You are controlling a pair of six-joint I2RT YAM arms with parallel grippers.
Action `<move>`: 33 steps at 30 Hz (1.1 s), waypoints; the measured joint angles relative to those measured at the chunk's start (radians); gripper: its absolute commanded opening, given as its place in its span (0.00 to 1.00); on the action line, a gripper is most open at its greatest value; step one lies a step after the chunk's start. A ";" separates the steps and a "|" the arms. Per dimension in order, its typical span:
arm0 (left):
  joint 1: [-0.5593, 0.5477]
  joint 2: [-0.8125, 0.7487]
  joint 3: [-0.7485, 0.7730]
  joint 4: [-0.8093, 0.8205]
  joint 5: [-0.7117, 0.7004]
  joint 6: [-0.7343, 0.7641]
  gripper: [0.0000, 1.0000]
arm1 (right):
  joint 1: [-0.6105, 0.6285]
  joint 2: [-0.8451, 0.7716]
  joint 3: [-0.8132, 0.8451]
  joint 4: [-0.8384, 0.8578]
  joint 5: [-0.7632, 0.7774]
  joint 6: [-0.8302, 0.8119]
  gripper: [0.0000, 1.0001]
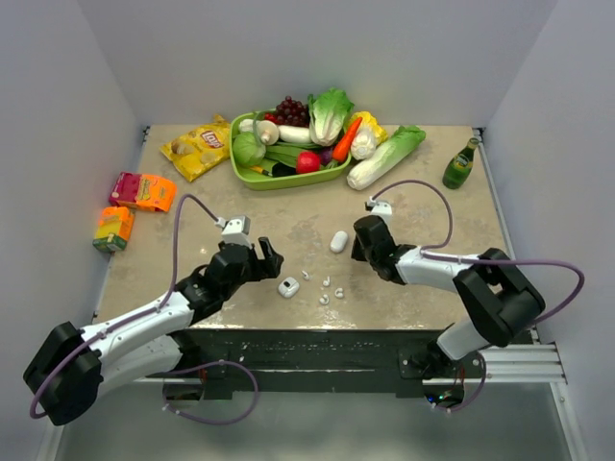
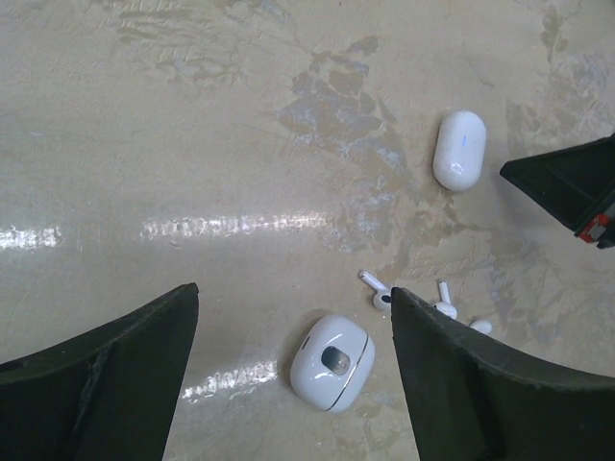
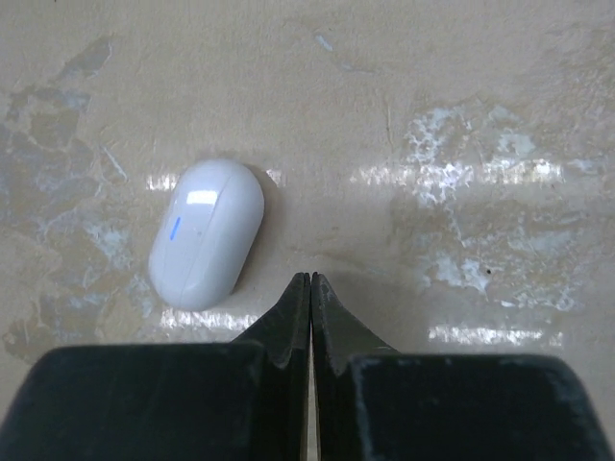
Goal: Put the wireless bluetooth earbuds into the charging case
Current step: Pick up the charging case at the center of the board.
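Four tiny glossy white earbuds (image 1: 327,281), or so the small top view suggests, lie scattered on the table (image 1: 288,211) just right of the charging case (image 2: 332,361). Left gripper (image 2: 293,298) hangs wide open above that case, empty. Right gripper (image 3: 310,279) is pinched shut on nothing, just beside a second case (image 3: 207,232), lid closed.

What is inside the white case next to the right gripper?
Nothing inside shows: the case is closed, and only its shell with a small blue mark is visible. The shell hides any contents. Loose earbuds lie by the other case.
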 measured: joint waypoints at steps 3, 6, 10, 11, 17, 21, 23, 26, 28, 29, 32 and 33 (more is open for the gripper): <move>0.000 -0.010 -0.015 -0.005 0.002 -0.002 0.85 | -0.016 0.060 0.049 0.004 -0.015 -0.006 0.00; 0.000 -0.027 -0.016 -0.014 0.001 -0.002 0.85 | -0.027 0.092 0.071 0.010 -0.019 -0.010 0.00; 0.000 -0.042 -0.016 -0.018 0.002 -0.002 0.85 | -0.037 0.132 0.092 0.016 -0.021 -0.019 0.00; 0.000 -0.043 -0.016 -0.019 0.002 -0.002 0.85 | -0.039 0.142 0.099 0.016 -0.021 -0.023 0.00; 0.000 -0.052 -0.021 -0.018 0.005 0.001 0.85 | -0.042 0.200 0.154 0.035 -0.026 -0.058 0.00; 0.000 -0.052 -0.030 -0.022 0.006 0.001 0.85 | -0.042 0.218 0.166 0.053 -0.041 -0.077 0.00; 0.000 -0.052 -0.032 -0.024 0.006 0.001 0.85 | -0.042 0.225 0.172 0.061 -0.044 -0.092 0.00; 0.000 -0.052 -0.032 -0.023 0.009 0.002 0.85 | -0.043 0.250 0.196 0.073 -0.061 -0.120 0.03; 0.000 -0.052 -0.032 -0.023 0.014 0.002 0.85 | -0.043 0.263 0.206 0.088 -0.072 -0.138 0.05; 0.000 -0.052 -0.032 -0.022 0.016 0.002 0.85 | -0.043 0.269 0.208 0.096 -0.077 -0.146 0.06; 0.000 -0.054 -0.040 -0.016 0.022 0.004 0.85 | -0.045 0.282 0.215 0.118 -0.100 -0.167 0.08; 0.000 -0.055 -0.045 -0.016 0.024 0.005 0.85 | -0.045 0.285 0.215 0.126 -0.107 -0.174 0.08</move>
